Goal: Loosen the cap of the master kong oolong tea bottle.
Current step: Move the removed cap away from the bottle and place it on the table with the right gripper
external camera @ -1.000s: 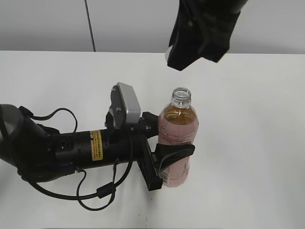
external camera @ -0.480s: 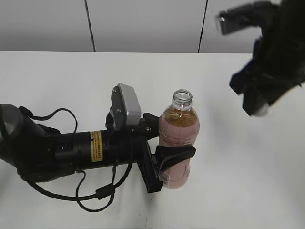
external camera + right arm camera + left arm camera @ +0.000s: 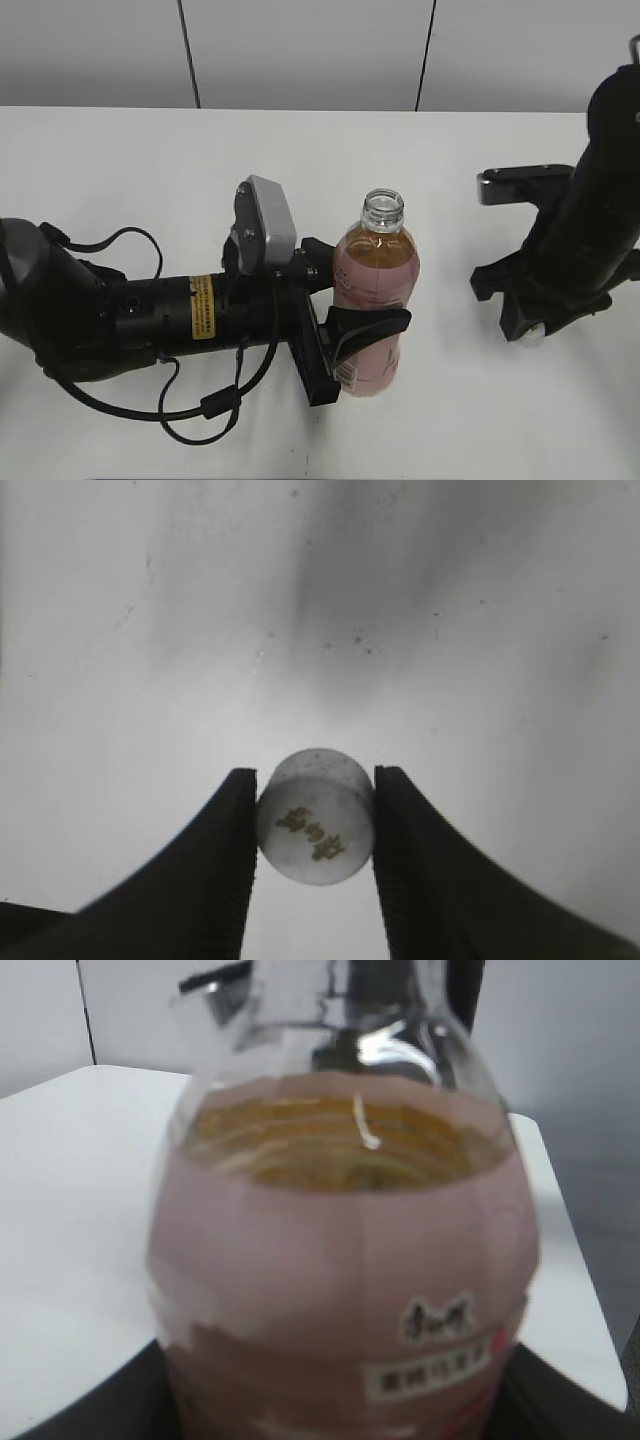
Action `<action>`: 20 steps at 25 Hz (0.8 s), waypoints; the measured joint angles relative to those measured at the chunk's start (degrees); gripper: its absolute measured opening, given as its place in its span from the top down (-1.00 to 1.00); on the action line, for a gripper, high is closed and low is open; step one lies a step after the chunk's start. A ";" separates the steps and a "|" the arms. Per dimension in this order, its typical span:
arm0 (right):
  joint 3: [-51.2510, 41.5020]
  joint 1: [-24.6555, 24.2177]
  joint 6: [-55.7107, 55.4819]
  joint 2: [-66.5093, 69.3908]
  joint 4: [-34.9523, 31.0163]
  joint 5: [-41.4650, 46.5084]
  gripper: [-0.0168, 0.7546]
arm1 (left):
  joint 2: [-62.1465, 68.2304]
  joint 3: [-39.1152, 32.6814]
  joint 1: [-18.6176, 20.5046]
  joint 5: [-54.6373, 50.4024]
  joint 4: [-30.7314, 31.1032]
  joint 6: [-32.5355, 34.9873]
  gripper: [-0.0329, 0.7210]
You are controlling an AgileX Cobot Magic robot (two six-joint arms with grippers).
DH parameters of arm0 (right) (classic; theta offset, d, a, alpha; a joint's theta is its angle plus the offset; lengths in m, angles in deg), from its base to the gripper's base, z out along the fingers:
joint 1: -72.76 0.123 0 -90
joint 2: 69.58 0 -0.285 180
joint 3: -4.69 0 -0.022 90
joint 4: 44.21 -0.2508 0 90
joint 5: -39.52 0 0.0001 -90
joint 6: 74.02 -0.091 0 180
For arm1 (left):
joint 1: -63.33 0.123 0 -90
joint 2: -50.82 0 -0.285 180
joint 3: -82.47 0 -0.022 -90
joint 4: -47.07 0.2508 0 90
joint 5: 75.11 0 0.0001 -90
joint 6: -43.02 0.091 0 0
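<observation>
The master kong oolong tea bottle (image 3: 373, 290) stands upright on the white table with its neck open and no cap on it. My left gripper (image 3: 340, 330) is shut on the bottle's labelled body; the left wrist view shows the pink label and amber tea up close (image 3: 340, 1290). My right gripper (image 3: 527, 330) is low over the table at the right, shut on the cap (image 3: 316, 816), a small round white cap with a gold mark on top. A sliver of the cap (image 3: 533, 337) shows under the gripper in the exterior view.
The white table (image 3: 120, 170) ends at a grey panelled wall behind. The left arm's black body and cables (image 3: 150, 320) lie across the table's left front. The right arm (image 3: 590, 230) stands at the right edge.
My right gripper has carried the cap from above the bottle's neck to the right and down to just above the table. The bottle and left gripper have not moved.
</observation>
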 joint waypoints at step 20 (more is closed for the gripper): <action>-0.04 0.00 2.84 6.44 -2.29 -4.34 -0.42 | 0.00 0.00 0.00 0.10 1.33 0.00 -0.12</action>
